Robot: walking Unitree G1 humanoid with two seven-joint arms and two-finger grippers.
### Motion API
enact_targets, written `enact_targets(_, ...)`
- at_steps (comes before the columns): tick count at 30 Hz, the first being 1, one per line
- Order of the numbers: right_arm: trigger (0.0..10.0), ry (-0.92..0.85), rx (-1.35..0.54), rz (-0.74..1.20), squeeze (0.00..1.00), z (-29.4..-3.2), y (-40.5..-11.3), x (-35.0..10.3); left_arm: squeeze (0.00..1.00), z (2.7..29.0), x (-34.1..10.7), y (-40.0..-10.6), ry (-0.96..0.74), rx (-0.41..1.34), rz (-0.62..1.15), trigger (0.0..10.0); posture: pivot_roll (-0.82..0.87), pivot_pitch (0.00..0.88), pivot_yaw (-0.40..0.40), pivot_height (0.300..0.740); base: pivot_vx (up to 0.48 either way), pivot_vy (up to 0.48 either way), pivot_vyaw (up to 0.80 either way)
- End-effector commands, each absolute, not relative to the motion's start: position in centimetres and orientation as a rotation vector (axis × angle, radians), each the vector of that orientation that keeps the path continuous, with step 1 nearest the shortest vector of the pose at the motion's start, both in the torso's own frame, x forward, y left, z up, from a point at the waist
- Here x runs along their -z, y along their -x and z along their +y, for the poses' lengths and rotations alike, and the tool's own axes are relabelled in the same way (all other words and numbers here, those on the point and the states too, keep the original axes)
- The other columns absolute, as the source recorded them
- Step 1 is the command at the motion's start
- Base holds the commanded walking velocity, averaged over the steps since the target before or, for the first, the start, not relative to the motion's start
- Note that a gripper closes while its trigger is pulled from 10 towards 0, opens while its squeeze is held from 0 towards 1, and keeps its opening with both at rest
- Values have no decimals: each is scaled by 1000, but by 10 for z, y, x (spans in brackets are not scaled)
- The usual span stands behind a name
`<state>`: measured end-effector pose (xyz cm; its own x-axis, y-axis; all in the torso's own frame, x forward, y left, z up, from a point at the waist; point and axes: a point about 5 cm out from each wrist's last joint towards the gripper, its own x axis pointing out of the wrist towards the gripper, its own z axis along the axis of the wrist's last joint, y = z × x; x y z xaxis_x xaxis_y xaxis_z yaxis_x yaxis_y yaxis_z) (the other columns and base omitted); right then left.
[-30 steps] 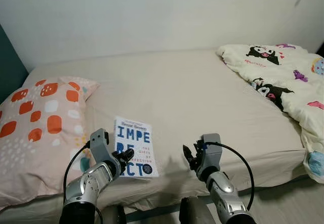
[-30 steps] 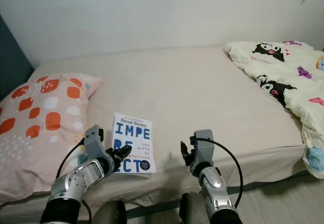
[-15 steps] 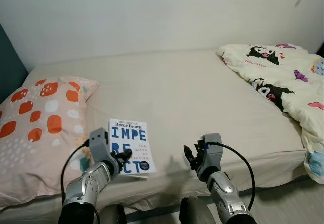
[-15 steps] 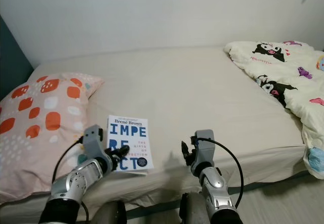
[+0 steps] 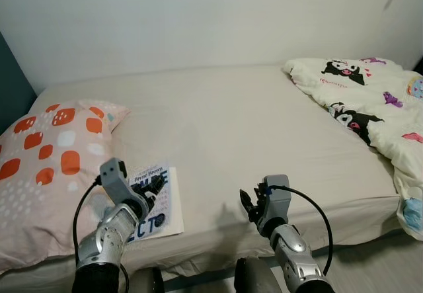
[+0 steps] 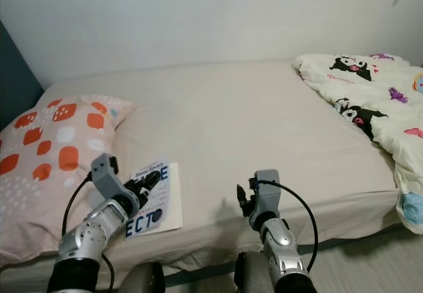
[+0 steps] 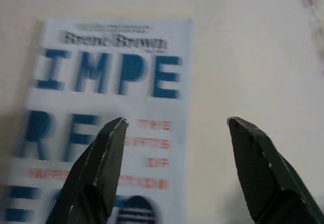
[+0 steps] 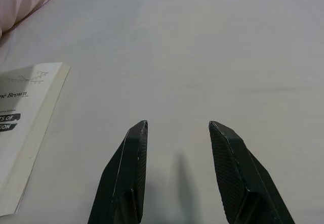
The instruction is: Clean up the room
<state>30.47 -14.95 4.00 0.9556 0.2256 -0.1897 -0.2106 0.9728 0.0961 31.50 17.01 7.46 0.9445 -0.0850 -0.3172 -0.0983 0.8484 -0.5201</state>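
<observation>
White paperback book with blue lettering (image 5: 153, 200) lies flat on the beige bed (image 5: 264, 127), near-left by the orange-spotted pillow (image 5: 46, 167). Left claw (image 5: 154, 188) hovers over it w/ fingers apart, nothing gripped; right claw (image 5: 250, 204) also apart, so tidying looks unfinished imo.

Beige bed (image 5: 264, 127) against a pale wall (image 5: 198, 22), dark teal panel (image 5: 10, 88) at the left

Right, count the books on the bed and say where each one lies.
1. The book lies flat near the bed's front edge, beside the pillow, under the open left gripper. Others could be hidden under the quilt.
</observation>
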Motion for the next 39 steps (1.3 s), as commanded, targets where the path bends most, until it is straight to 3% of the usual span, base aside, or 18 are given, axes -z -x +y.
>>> enact_targets(1, 10000, -86, -219, 220, 0, -149, -302, -36, 0, 177, -66, -310, 485, -48, 357, 10000, 32, 108, -50, 610, 0, 0, 0)
enact_targets(2, 10000, -86, -219, 219, 0, -149, -302, -36, 0, 181, -62, -309, 372, -64, 374, 10000, 34, 108, -50, 610, 0, 0, 0)
enact_targets(3, 10000, -86, -220, 219, 0, -149, -302, -36, 0, 186, -52, -303, 145, -42, 412, 10000, 34, 107, -49, 610, 0, 0, 0)
enact_targets(4, 10000, -86, -220, 219, 0, -149, -302, -36, 0, 186, -52, -303, 145, -42, 412, 10000, 34, 107, -49, 610, 0, 0, 0)
enact_targets(6, 10000, -85, -222, 218, 0, -148, -302, -36, 0, 191, -44, -296, -54, -31, 423, 10000, 35, 108, -50, 610, 0, 0, 0)
enact_targets(8, 10000, -86, -222, 218, 0, -148, -302, -36, 0, 192, -42, -295, -86, -27, 424, 10000, 35, 114, -51, 610, 0, 0, 0)
enact_targets(18, 10000, -89, -223, 221, 0, -146, -301, -35, 0, 206, -25, -277, -83, -122, 471, 10000, 36, 115, -52, 610, 0, 0, 0)
enact_targets(31, 10000, -72, -273, 272, 0, -141, -295, -27, 0, 165, -14, -270, 7, 42, 458, 10000, 29, 124, -57, 610, 0, 0, 0)
enact_targets(36, 10000, -58, -318, 313, 0, -139, -289, -19, 0, 139, -34, -276, 183, 170, 336, 10000, 27, 119, -59, 610, 0, 0, 0)
enact_targets(39, 10000, -32, -302, 346, 0, -142, -288, -15, 0, 111, -44, -271, 186, 411, 316, 10000, 29, 117, -64, 610, 0, 0, 0)
